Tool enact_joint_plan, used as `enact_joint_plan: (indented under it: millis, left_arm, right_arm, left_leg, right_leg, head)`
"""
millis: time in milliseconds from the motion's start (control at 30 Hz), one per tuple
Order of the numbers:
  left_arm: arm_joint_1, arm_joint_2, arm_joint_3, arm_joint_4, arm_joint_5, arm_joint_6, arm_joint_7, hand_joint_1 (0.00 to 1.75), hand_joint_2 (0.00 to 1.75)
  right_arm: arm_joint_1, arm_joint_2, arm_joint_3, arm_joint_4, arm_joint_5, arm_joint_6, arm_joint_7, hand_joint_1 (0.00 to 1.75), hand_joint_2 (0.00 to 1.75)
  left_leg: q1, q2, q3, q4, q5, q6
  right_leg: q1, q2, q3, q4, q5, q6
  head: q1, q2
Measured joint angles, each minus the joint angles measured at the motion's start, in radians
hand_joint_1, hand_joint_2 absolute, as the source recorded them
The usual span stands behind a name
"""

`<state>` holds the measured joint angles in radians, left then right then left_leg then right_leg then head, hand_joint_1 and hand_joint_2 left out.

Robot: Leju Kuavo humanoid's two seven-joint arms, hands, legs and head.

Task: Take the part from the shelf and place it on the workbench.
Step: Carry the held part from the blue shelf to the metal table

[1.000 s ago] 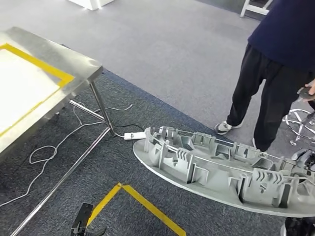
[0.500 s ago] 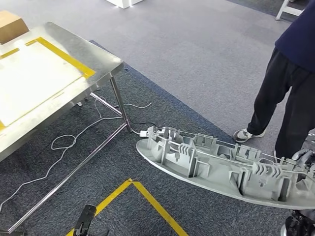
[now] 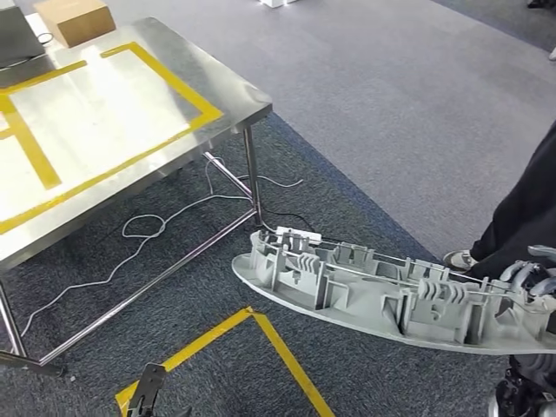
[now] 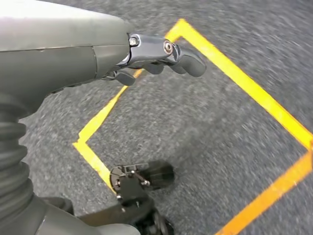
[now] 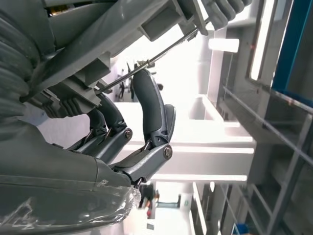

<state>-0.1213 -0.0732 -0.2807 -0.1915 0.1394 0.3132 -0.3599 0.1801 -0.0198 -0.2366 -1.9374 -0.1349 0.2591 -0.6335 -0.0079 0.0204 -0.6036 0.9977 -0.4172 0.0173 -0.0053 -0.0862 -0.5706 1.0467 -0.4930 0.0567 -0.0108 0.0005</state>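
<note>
1. The right hand (image 5: 122,142) has its dark fingers (image 5: 151,107) curled up around the ribbed edge of the grey part (image 3: 393,300), gripping it at the end nearest the robot's right side; in the head view that hand (image 3: 531,282) sits at the picture's right edge, wrapped over the part's end.
2. The part is a long, flat, boat-shaped grey plastic moulding with upright ribs and clips along its upper face. It is carried roughly level above the floor, its free pointed end reaching toward the middle of the head view, well apart from the tabletop.
3. The left hand (image 4: 162,54) holds nothing; its fingers are stretched out, only slightly bent and close together, over the carpet. In the head view its dark tip (image 3: 148,395) shows at the lower edge.
4. Under the left hand a yellow tape outline (image 4: 236,78) is stuck to the dark grey carpet (image 3: 196,295); the same tape corner (image 3: 252,314) lies below the part's free end.
5. The steel tabletop (image 3: 242,95) stands to the left, marked with yellow tape bands, on thin metal legs.
6. A cardboard box (image 3: 73,19) rests at its far edge.
7. A white cable (image 3: 141,228) loops across the carpet under the tabletop toward a white power strip (image 3: 296,233) just behind the part.
8. A person's dark trouser leg (image 3: 525,217) and shoe (image 3: 459,259) stand at the right, near the held end.
</note>
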Motion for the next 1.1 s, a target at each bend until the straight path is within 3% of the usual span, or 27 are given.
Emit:
enact_joint_plan:
  millis: [33, 100, 133, 167, 200, 233, 300, 367, 433, 467, 533, 600, 667, 700, 767, 800, 867, 900, 967, 1033, 1100]
  left_arm:
    - [0.0, -0.001, 0.002, 0.0, 0.001, -0.001, 0.0, 0.0, 1.75]
    - [-0.001, -0.003, 0.004, 0.0, -0.003, -0.004, 0.0, 0.0, 1.75]
    - [0.0, -0.004, 0.005, 0.0, -0.007, -0.006, 0.0, 0.0, 1.75]
    - [0.002, -0.006, 0.005, 0.0, -0.011, -0.008, 0.002, 0.0, 1.75]
    - [0.004, -0.007, 0.005, 0.0, -0.014, -0.007, 0.004, 0.0, 1.75]
    - [0.005, -0.007, 0.005, 0.0, -0.016, -0.005, 0.006, 0.0, 1.75]
    - [0.005, -0.005, 0.006, 0.0, -0.015, 0.0, 0.009, 0.0, 1.75]
    - [0.003, 0.0, 0.008, 0.0, -0.018, 0.004, 0.007, 0.0, 1.75]
    - [0.002, 0.01, 0.008, 0.0, -0.027, 0.005, 0.005, 0.0, 1.75]
    - [0.001, 0.014, 0.008, 0.0, -0.032, 0.005, 0.005, 0.0, 1.75]
    - [-0.004, 0.022, 0.008, -0.001, -0.035, 0.005, 0.0, 0.0, 1.75]
    - [-0.014, 0.025, 0.008, -0.002, -0.036, 0.005, -0.005, 0.0, 1.75]
    - [-0.019, 0.026, 0.008, -0.002, -0.037, 0.003, -0.01, 0.0, 1.75]
    - [-0.02, 0.026, 0.008, -0.003, -0.038, 0.001, -0.014, 0.0, 1.75]
    - [-0.02, 0.027, 0.008, -0.004, -0.038, -0.002, -0.02, 0.0, 1.75]
    - [-0.021, 0.027, 0.009, -0.004, -0.036, -0.003, -0.02, 0.0, 1.75]
    - [-0.023, 0.026, 0.013, -0.005, -0.029, -0.005, -0.014, 0.0, 1.75]
    - [-0.021, 0.025, 0.015, -0.005, -0.028, -0.005, -0.01, 0.0, 1.75]
    - [-0.01, 0.023, 0.018, -0.005, -0.036, -0.006, -0.002, 0.0, 1.75]
    - [0.0, 0.021, 0.018, -0.005, -0.055, -0.004, 0.006, 0.0, 1.75]
    - [0.005, 0.019, 0.018, -0.005, -0.07, -0.003, 0.014, 0.0, 1.75]
  right_arm:
    - [0.001, 0.0, 0.001, 0.0, 0.001, -0.001, 0.0, 1.75, 1.75]
    - [0.005, 0.0, 0.002, 0.001, 0.004, -0.002, 0.001, 1.75, 1.75]
    - [0.007, 0.0, 0.003, 0.002, 0.006, -0.003, 0.001, 1.75, 1.75]
    - [0.01, 0.0, 0.005, 0.004, 0.009, -0.004, 0.001, 1.75, 1.75]
    - [0.011, 0.0, 0.006, 0.006, 0.011, -0.006, 0.001, 1.75, 1.75]
    - [0.01, 0.0, 0.008, 0.007, 0.013, -0.009, 0.0, 1.75, 1.75]
    - [0.002, 0.0, 0.011, 0.01, 0.01, -0.013, -0.003, 1.75, 1.75]
    - [-0.011, 0.0, 0.016, 0.014, 0.005, -0.015, -0.005, 1.75, 1.75]
    - [-0.025, 0.0, 0.022, 0.017, 0.003, -0.015, -0.006, 1.75, 1.75]
    - [-0.033, 0.0, 0.027, 0.019, 0.004, -0.015, -0.006, 1.75, 1.75]
    - [-0.049, 0.0, 0.036, 0.021, 0.004, -0.015, -0.006, 1.75, 1.75]
    - [-0.059, 0.0, 0.044, 0.025, 0.004, -0.015, -0.005, 1.75, 1.75]
    - [-0.063, 0.0, 0.05, 0.032, 0.005, -0.015, -0.005, 1.75, 1.75]
    - [-0.064, 0.0, 0.052, 0.035, 0.005, -0.015, -0.005, 1.75, 1.75]
    - [-0.071, 0.0, 0.056, 0.041, 0.005, -0.015, -0.005, 1.75, 1.75]
    - [-0.074, 0.0, 0.057, 0.042, 0.006, -0.015, -0.005, 1.75, 1.75]
    - [-0.079, 0.0, 0.059, 0.043, 0.007, -0.015, -0.006, 1.75, 1.75]
    - [-0.081, 0.0, 0.059, 0.044, 0.008, -0.015, -0.007, 1.75, 1.75]
    - [-0.083, -0.001, 0.059, 0.044, 0.009, -0.015, -0.007, 1.75, 1.75]
    - [-0.085, -0.004, 0.06, 0.044, 0.01, -0.016, -0.006, 1.75, 1.75]
    - [-0.086, -0.009, 0.06, 0.043, 0.012, -0.016, -0.004, 1.75, 1.75]
  left_leg:
    - [0.003, -0.011, 0.002, -0.002, 0.002, 0.005]
    - [0.005, -0.033, 0.002, -0.002, 0.002, 0.01]
    - [0.005, -0.046, 0.002, -0.002, 0.002, 0.011]
    - [0.004, -0.059, 0.002, -0.002, 0.002, 0.011]
    - [0.005, -0.072, 0.003, -0.001, 0.002, 0.011]
    - [0.005, -0.086, 0.005, -0.001, 0.002, 0.01]
    - [0.006, -0.111, 0.005, 0.001, 0.003, 0.004]
    - [0.006, -0.131, -0.002, 0.002, 0.008, -0.008]
    - [0.009, -0.148, -0.011, -0.001, 0.015, -0.021]
    - [0.01, -0.143, -0.013, 0.001, 0.014, -0.026]
    - [0.006, -0.095, -0.038, 0.05, -0.02, -0.037]
    - [0.006, -0.043, -0.097, 0.177, -0.087, -0.045]
    - [0.008, -0.033, -0.146, 0.281, -0.121, -0.048]
    - [0.008, -0.032, -0.145, 0.283, -0.11, -0.048]
    - [0.006, -0.014, -0.087, 0.177, -0.049, -0.043]
    - [0.002, 0.012, -0.048, 0.104, -0.024, -0.04]
    - [-0.004, 0.049, -0.002, 0.013, -0.002, -0.028]
    - [-0.007, 0.053, 0.001, 0.001, -0.004, -0.023]
    - [-0.005, 0.028, -0.001, -0.003, -0.001, -0.01]
    - [0.002, 0.006, 0.001, -0.007, 0.003, 0.002]
    - [0.006, -0.017, 0.002, -0.008, 0.005, 0.009]
  right_leg:
    - [-0.002, 0.025, -0.019, 0.042, -0.024, 0.005]
    - [-0.004, 0.07, -0.082, 0.177, -0.085, 0.009]
    - [-0.004, 0.078, -0.114, 0.236, -0.104, 0.01]
    - [-0.004, 0.081, -0.132, 0.263, -0.104, 0.01]
    - [-0.004, 0.083, -0.13, 0.249, -0.084, 0.008]
    - [-0.005, 0.087, -0.108, 0.197, -0.048, 0.007]
    - [-0.012, 0.125, -0.042, 0.054, 0.015, 0.006]
    - [-0.016, 0.157, -0.006, -0.02, 0.032, 0.001]
    - [-0.013, 0.147, -0.004, -0.022, 0.034, -0.01]
    - [-0.013, 0.138, -0.004, -0.023, 0.036, -0.017]
    - [-0.014, 0.115, -0.002, -0.027, 0.039, -0.031]
    - [-0.012, 0.089, -0.003, -0.028, 0.038, -0.039]
    - [-0.01, 0.062, -0.003, -0.028, 0.037, -0.041]
    - [-0.009, 0.05, -0.003, -0.028, 0.037, -0.041]
    - [-0.008, 0.027, 0.0, -0.028, 0.035, -0.039]
    - [-0.005, 0.017, 0.002, -0.027, 0.033, -0.036]
    - [0.003, 0.0, 0.005, -0.026, 0.029, -0.028]
    - [0.006, -0.009, 0.007, -0.027, 0.027, -0.023]
    - [0.005, -0.02, 0.011, -0.029, 0.022, -0.012]
    - [0.001, 0.017, -0.005, 0.011, -0.007, 0.0]
    - [-0.001, 0.068, -0.062, 0.133, -0.068, 0.006]
  head:
    - [0.003, 0.0]
    - [0.008, 0.0]
    - [0.009, 0.0]
    - [0.009, 0.0]
    - [0.009, 0.0]
    - [0.009, 0.0]
    - [0.009, 0.0]
    - [0.008, 0.0]
    - [0.007, 0.0]
    - [0.007, 0.0]
    - [-0.002, 0.0]
    - [-0.01, 0.0]
    - [-0.01, 0.0]
    - [-0.01, 0.0]
    - [-0.011, 0.0]
    - [-0.011, 0.0]
    - [-0.01, 0.0]
    - [-0.009, 0.0]
    - [-0.007, 0.0]
    - [-0.003, 0.0]
    - [0.002, 0.0]
